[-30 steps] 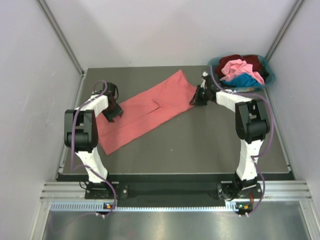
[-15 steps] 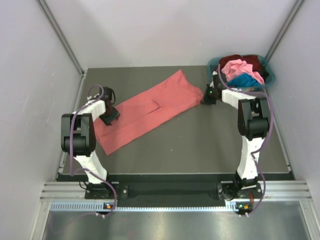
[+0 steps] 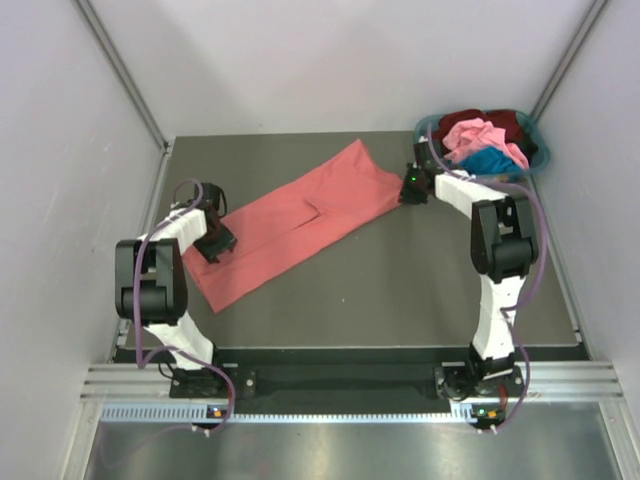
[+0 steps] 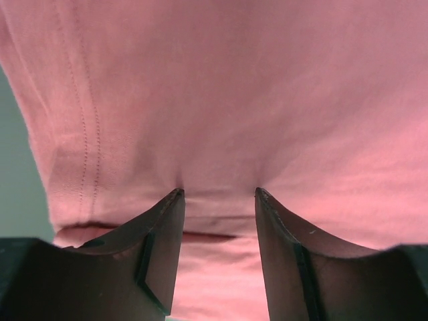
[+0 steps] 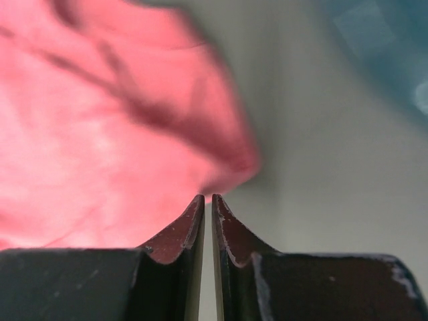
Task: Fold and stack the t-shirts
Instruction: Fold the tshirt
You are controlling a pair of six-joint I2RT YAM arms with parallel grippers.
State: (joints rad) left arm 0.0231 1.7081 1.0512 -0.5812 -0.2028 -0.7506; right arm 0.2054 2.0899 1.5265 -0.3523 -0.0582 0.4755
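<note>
Two grippers bracket one salmon-red t-shirt [image 3: 300, 220] that is laid out in a long band slanting from about 8 o'clock to 1 o'clock across the dark table [image 3: 420, 290]. The left gripper [image 4: 217, 192] has its jaws standing apart, both tips pressed down on the cloth hard enough to dimple it, with a stitched hem running off toward 11 o'clock and a folded edge showing just beneath. Nothing is pinched between the jaws, and the pose looks meant to pin that lower end flat, or to line up a grasp on the fold. The right gripper [image 5: 206, 197] has its jaws drawn almost together with only a hairline slit between them. No cloth is visible in the slit, and the shirt's rumpled corner lies just past the tips toward 11 o'clock, on bare table. From above, this gripper sits at the band's upper-right end, near the upper corner, probably so the two arms can work opposite ends and carry one end over the other. The shirt reads as partly folded, narrowed lengthwise with a small crease at mid-band, so a crosswise fold is probably still to come. Beyond the right gripper, at about 1 o'clock on the table, a teal basket [image 3: 424, 128] holds the waiting garments, a pink t-shirt [image 3: 478, 132] heaped over a dark maroon t-shirt [image 3: 505, 120] and a bright blue t-shirt [image 3: 485, 162], none of them folded yet and no stack begun.
</note>
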